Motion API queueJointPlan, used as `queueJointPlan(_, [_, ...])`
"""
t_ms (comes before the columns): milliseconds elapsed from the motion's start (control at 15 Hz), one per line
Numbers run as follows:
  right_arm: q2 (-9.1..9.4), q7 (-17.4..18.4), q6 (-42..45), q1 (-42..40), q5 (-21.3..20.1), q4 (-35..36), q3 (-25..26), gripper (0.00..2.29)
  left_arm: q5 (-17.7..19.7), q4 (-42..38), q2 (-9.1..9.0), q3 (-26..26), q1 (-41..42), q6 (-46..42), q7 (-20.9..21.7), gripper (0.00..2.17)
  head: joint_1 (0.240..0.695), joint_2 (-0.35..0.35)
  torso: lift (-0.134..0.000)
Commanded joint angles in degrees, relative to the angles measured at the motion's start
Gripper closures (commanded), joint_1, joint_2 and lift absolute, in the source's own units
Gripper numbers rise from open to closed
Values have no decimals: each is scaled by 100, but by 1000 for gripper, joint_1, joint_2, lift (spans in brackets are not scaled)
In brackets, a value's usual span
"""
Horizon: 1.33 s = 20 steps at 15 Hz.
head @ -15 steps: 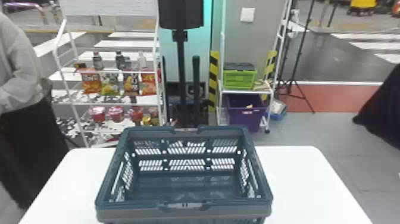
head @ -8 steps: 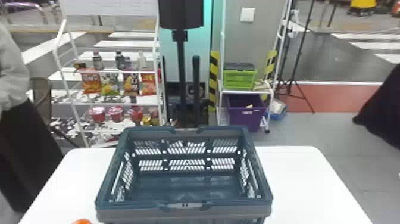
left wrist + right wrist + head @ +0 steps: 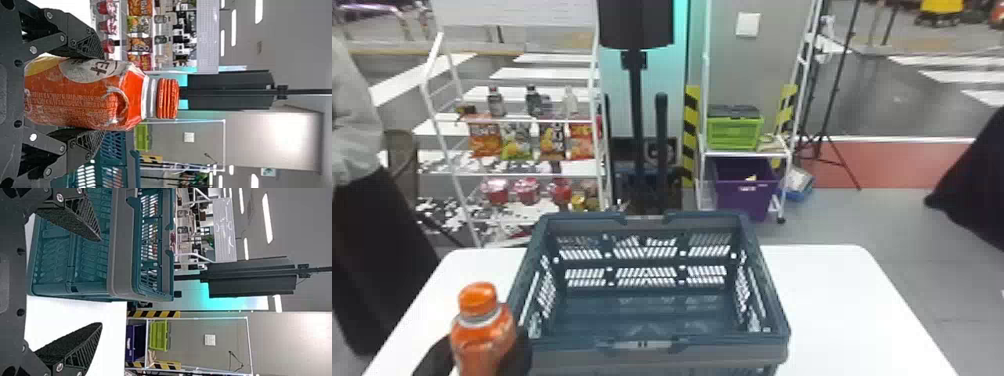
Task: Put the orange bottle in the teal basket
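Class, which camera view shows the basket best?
Head view: the basket shows its open top and inside. The left wrist view gives part, past the bottle; the right wrist view, its outer side and rim.

The orange bottle (image 3: 78, 96) bears print (big dark characters, finer lines), but none reads clearly.

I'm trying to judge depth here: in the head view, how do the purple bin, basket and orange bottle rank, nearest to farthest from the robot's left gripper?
1. Orange bottle: held between the left gripper's fingers.
2. Basket: on the table, to the bottle's right.
3. Purple bin: well beyond the table.
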<state>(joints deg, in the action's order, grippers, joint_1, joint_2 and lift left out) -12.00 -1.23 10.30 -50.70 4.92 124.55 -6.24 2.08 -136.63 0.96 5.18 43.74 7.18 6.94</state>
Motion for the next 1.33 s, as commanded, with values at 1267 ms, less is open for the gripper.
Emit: queueJointPlan(1267, [418,131,-604,201,-448,-203,-114,127,-1799,6095,1037,-2944,-7336,3427,4255,539,499,0,0])
